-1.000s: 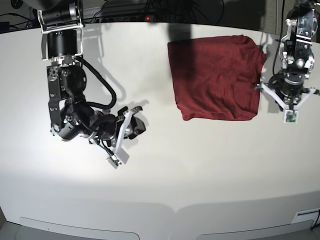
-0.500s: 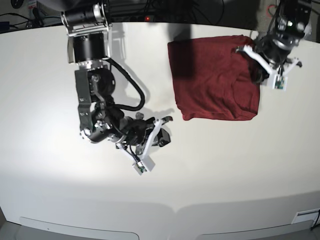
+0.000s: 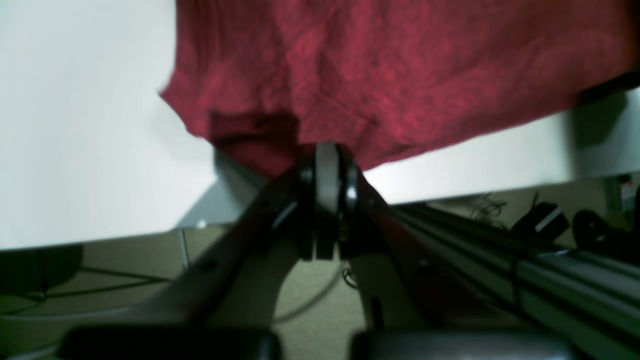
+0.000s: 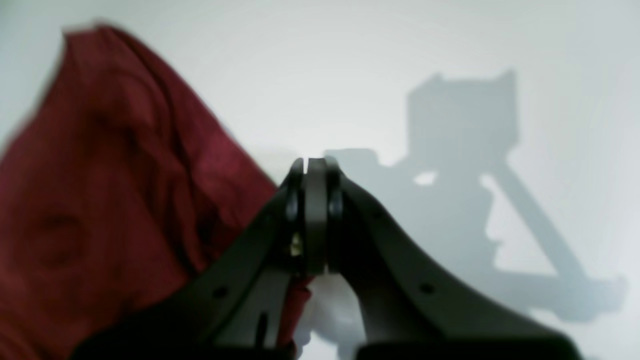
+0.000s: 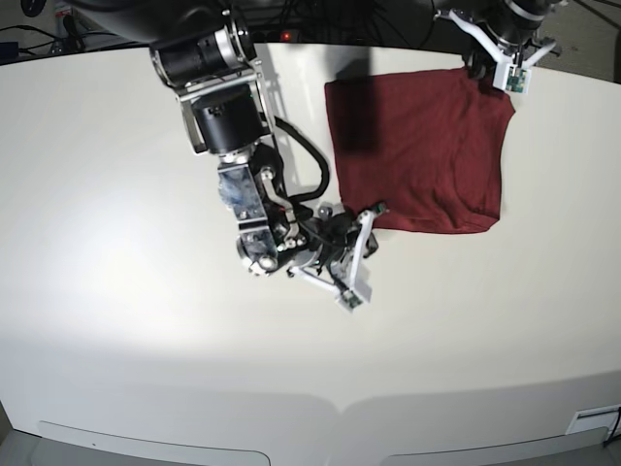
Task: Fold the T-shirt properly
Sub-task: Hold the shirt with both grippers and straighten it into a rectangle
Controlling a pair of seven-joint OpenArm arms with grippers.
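The maroon T-shirt [image 5: 417, 146] lies folded into a rough rectangle at the table's far right. My left gripper [image 5: 480, 61] is at the shirt's far right corner. In the left wrist view its jaws [image 3: 325, 150] are shut, with the tips over the edge of the cloth [image 3: 400, 75]. I cannot tell whether any cloth is pinched. My right gripper [image 5: 373, 213] is at the shirt's near left corner. In the right wrist view it [image 4: 310, 167] is shut, with its tips over bare table just right of the cloth [image 4: 110, 190].
The white table [image 5: 126, 311] spreads wide to the left and front of the shirt. The table's far edge [image 3: 500, 155] runs just behind the shirt, with floor and cables [image 3: 540, 220] beyond it. The right arm's body [image 5: 233, 126] lies across the middle of the table.
The right arm has swung rightward across the table to the shirt's near left corner. The left gripper has moved from the shirt's right side up to its far right corner. The shirt looks unmoved.
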